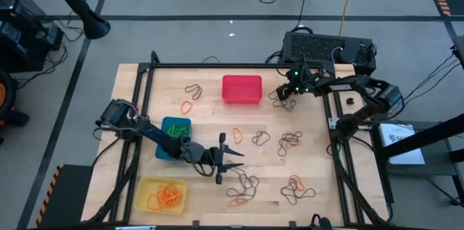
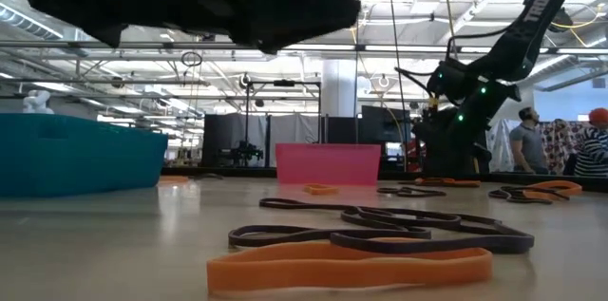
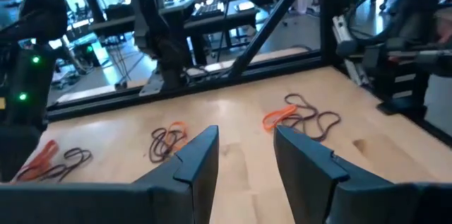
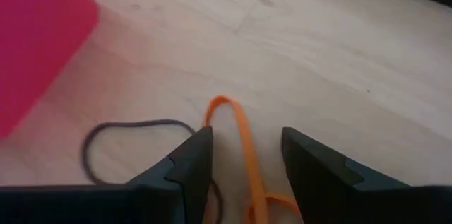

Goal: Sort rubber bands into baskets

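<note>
Right claw [image 4: 240,157]: low over the far right part of the surface, just to the right of the red basket; fingers parted, released, with an orange rubber band [image 4: 244,146] lying between the tips, not pinched.
Right arm pose: my arm reaches from its base at the right edge toward the far side, elbow bent, wrist tipped down so the claw points at the wood.
Left claw [image 1: 233,157]: near the middle of the surface, fingers spread apart, grasping nothing.
Left arm pose: my arm stretches from the left edge across the blue basket, nearly level, claw pointing to the right.
Red basket [image 1: 241,89]: at the far middle of the surface; I cannot tell what is inside.
Blue basket [image 1: 174,130]: left of centre, partly under my left arm, green bands inside.
Yellow basket [image 1: 160,194]: near left corner, orange bands inside.
Loose rubber bands [image 1: 243,186]: orange and dark loops scattered in small tangles over the middle and right of the surface [image 1: 217,117].
Dark band [image 4: 127,136]: lies beside the orange one, near my right claw.
</note>
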